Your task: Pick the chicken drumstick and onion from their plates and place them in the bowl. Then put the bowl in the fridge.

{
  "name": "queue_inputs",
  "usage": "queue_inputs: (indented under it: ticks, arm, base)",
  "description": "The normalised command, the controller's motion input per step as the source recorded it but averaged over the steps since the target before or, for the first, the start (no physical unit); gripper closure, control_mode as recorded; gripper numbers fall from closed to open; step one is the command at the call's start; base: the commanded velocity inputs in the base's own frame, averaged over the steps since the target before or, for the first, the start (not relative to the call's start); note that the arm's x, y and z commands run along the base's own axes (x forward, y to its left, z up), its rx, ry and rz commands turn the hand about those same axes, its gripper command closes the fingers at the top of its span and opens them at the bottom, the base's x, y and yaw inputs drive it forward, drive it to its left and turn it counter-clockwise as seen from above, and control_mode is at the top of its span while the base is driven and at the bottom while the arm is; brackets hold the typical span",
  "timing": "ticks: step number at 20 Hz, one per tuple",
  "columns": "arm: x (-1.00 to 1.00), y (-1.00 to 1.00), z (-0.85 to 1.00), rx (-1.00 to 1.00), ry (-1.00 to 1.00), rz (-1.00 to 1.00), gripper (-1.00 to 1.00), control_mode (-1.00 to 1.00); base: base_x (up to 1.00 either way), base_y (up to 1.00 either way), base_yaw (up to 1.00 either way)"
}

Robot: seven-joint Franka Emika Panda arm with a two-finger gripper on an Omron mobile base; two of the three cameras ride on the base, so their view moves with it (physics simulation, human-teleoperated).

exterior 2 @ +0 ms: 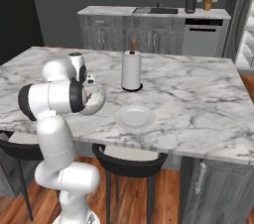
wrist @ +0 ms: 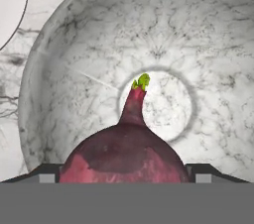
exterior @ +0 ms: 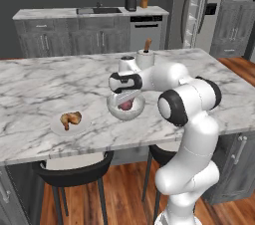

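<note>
Marble-topped island carries everything in play, with two dark stools tucked under its near edge. Fridge stands beyond the island's far right corner in the left base view, its door seemingly ajar; that is where the bowl must end up, and it sits well apart from the work.

White arm is folded low over the counter, wrist bent down so the hand hangs directly above the bowl. Judged reason for that posture: a release from straight overhead, so the load falls inside the rim rather than rolling off.

Paper towel roll stands upright behind the work area, clear of the arm.

Plates: one bare white plate lies to the right of the bowl in the right base view, probably the onion's. The other plate, left of the bowl in the left base view, holds the chicken drumstick, untouched.

Bowl is translucent, speckled, upright on the marble, near the front edge. In the hand view its interior spreads out below the hand, base ring roughly centred.

Onion, reddish-purple with a green tip, sits between the two dark fingertips, which close on its sides; gripper holds it over the bowl's middle, not yet let go.

Judgement: first item about to be delivered; drumstick and fridge steps remain.
</note>
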Motion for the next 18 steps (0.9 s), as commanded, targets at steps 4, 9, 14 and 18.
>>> queue_inputs:
  ticks: [4,9,14,18]
  arm:
    - [0.00,0.00,0.13,0.00,0.00,0.00,-1.00,-1.00]
    - [-0.05,0.01,0.27,0.00,0.00,0.00,-1.00,-1.00]
    - [-0.10,0.12,0.57,0.00,0.00,0.00,-1.00,-1.00]
    - [-0.30,0.30,0.49,0.01,0.00,-0.04,-1.00,-1.00]
  base:
    - [0.00,0.00,0.00]
    - [0.00,0.00,0.00]
    - [0.00,0.00,0.00]
    - [0.00,0.00,0.00]
